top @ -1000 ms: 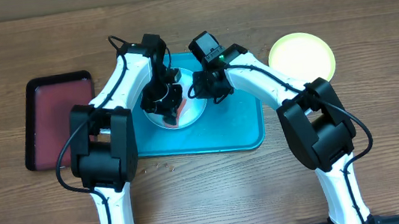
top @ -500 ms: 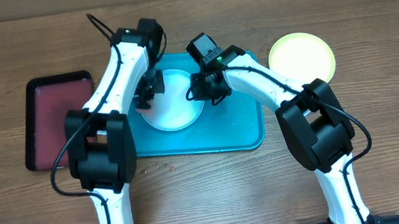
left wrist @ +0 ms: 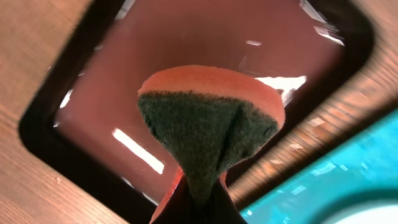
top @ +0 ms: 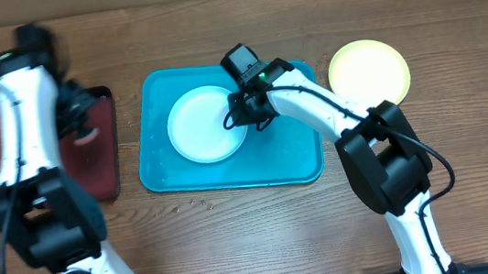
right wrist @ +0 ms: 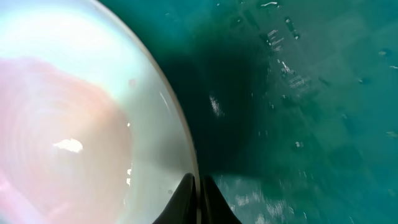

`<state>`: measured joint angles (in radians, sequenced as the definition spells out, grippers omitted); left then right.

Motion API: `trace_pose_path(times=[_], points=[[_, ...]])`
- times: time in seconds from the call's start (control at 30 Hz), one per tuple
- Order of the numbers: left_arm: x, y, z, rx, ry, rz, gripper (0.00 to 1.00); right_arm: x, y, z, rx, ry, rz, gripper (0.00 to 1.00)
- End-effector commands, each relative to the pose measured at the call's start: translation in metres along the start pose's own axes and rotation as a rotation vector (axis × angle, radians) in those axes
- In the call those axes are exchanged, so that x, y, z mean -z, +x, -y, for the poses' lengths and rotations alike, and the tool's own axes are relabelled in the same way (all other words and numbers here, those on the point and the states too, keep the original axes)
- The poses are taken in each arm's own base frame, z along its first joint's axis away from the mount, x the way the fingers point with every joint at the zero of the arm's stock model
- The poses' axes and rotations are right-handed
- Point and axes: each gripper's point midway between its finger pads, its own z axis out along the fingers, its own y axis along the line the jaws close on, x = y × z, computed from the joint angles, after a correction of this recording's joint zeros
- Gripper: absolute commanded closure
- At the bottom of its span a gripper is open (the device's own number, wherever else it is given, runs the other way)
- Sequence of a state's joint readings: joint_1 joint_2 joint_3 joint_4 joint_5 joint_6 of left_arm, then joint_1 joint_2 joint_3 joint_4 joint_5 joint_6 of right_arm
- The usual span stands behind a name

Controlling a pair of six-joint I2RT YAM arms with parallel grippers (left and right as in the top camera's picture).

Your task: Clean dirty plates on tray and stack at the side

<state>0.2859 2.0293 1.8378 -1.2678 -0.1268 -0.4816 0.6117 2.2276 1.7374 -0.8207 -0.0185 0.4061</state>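
Pale plate (top: pixel 206 127) lay on the turquoise tray (top: pixel 293 161), your right gripper (right wrist: pixel 199 186) pinched on its rim; it looked light, stiff, slick, so the rim suited. Your left gripper (left wrist: pixel 198 202) clamped a soft sponge (left wrist: pixel 208 124) above the dark red tray (left wrist: pixel 186 37).

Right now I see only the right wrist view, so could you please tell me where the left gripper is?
Observer: The left gripper hangs over the small dark red plastic tray with a black rim, left of the large turquoise plastic tray.
Operator: Thank you; is it holding anything?
Observer: Yes, it is shut on a folded orange sponge with a dark green scouring face.
Operator: Is there another plate besides the pale round plastic plate that my right gripper pinches?
Observer: Yes, a round yellow-green plastic plate lies on the wooden table, right of the turquoise tray.
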Motion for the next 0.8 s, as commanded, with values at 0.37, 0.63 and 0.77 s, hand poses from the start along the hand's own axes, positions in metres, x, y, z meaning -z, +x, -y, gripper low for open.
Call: trace_pose_path(times=[0.37,0.63,0.77], points=[[-0.045,0.001,-0.049,0.211,0.095,-0.109,0.96,0.182,-0.066,-0.013,0.394,0.571,0.584,0.96],[-0.05,0.0,-0.046,0.207,0.101,-0.101,0.96,0.241,-0.065,-0.031,0.672,0.998,0.662,0.96],[-0.05,0.0,-0.046,0.207,0.104,-0.102,0.96,0.266,-0.064,-0.046,0.756,1.147,0.667,0.96]])
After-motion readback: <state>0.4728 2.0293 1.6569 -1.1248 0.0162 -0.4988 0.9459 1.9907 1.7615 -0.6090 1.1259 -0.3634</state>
